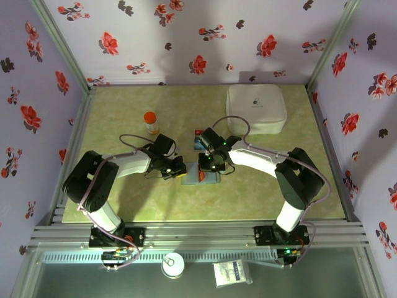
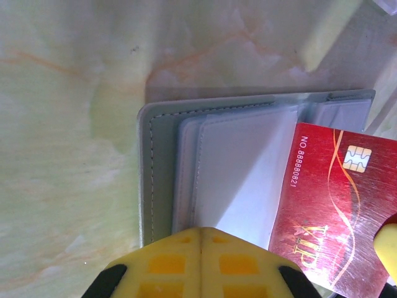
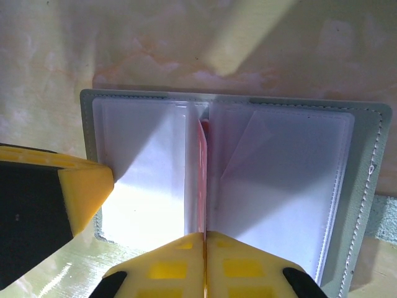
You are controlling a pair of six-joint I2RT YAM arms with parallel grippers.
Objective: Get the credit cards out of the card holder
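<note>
The card holder (image 1: 201, 178) lies open on the desk (image 1: 124, 205) between my two arms. The white case (image 1: 256, 108) is up at 1 o'clock from it and the orange bottle (image 1: 151, 122) at 10 o'clock.

My right gripper (image 3: 205, 261) is pinching the red card (image 3: 202, 180). In that wrist view the card stands on edge along the fold between the two panels and runs straight into the seam of my pads. From the left wrist, its glossy face and chip sit at 4 o'clock, tilted across the clear sleeves. I judge most of it is already free of the pocket.

My left gripper (image 2: 201, 248) has its pads pressed together at the holder's 9 o'clock edge. I cannot tell whether a sleeve is caught between them or I am only bearing down on the cover.

The card looks light, stiff and slick, so a grip on its flat faces near a short edge suits it, pulled in line with the pocket. A skewed pull would likely bind it or let it slip. The holder looks thin, floppy and nearly weightless, and its soft sleeves probably cling. Unless it is pinned at the cover's edge, I expect it to lift along with the card.
</note>
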